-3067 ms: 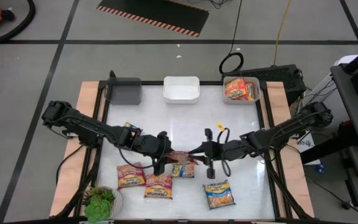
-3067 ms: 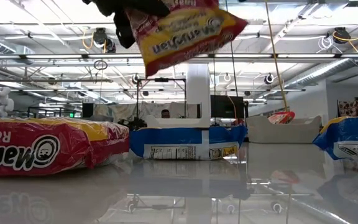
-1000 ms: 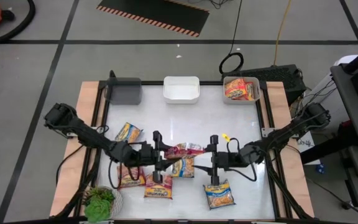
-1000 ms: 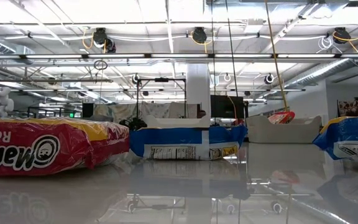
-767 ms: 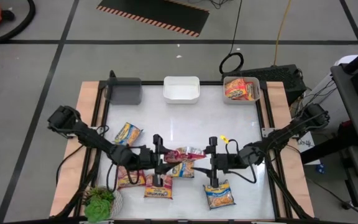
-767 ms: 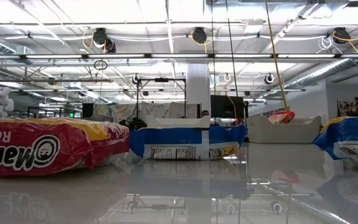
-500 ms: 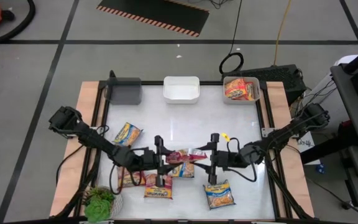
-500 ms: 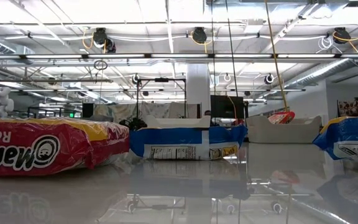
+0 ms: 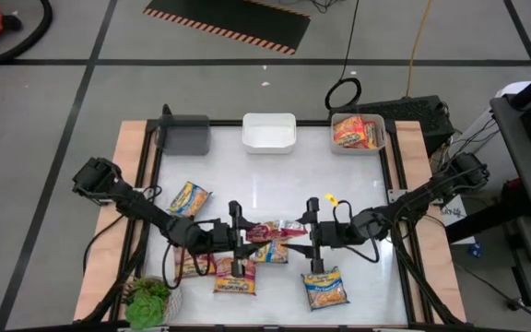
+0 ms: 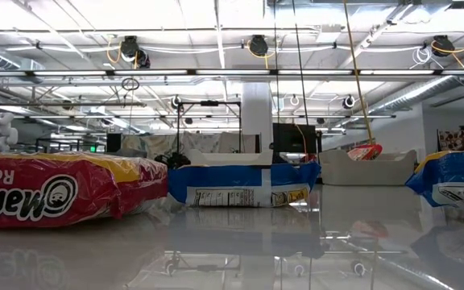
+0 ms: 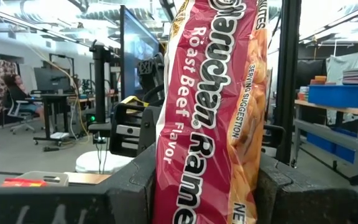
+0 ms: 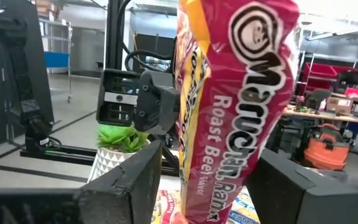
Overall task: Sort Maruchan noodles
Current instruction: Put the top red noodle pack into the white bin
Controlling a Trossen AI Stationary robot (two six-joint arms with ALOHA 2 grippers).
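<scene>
A red Roast Beef Maruchan noodles packet (image 9: 273, 230) hangs level above the table's middle, between my two grippers. My left gripper (image 9: 244, 236) is shut on its left end. My right gripper (image 9: 304, 234) stands open at the other end, with one finger on each side of the packet (image 12: 229, 118). Flat on the table lie an orange-yellow packet (image 9: 190, 196), two red ones (image 9: 192, 263) (image 9: 234, 277) and two blue ones (image 9: 271, 250) (image 9: 325, 289). The low view shows only packets lying on the table (image 10: 55, 189). My left gripper pinches the red packet's left end (image 11: 197, 186) between its two fingers (image 11: 132, 186). The fingers lie level and come from the table's left, along the packet's length. The packet is lifted clear of the table and reaches away toward the other arm. My right gripper's fingers (image 12: 138, 180) flank the packet's right end (image 12: 210, 199); a gap shows beside one finger, and whether the other touches I cannot tell.
Three bins stand along the far edge: grey (image 9: 184, 136), white (image 9: 268, 132), and a clear one (image 9: 358, 132) holding packets. A green plant in a pot (image 9: 146, 300) sits at the near left corner. Wooden strips border the table's left and right sides.
My right gripper has opened at the red packet's right end. My left gripper and the packet have risen, with the packet staying level and clear of the table.
</scene>
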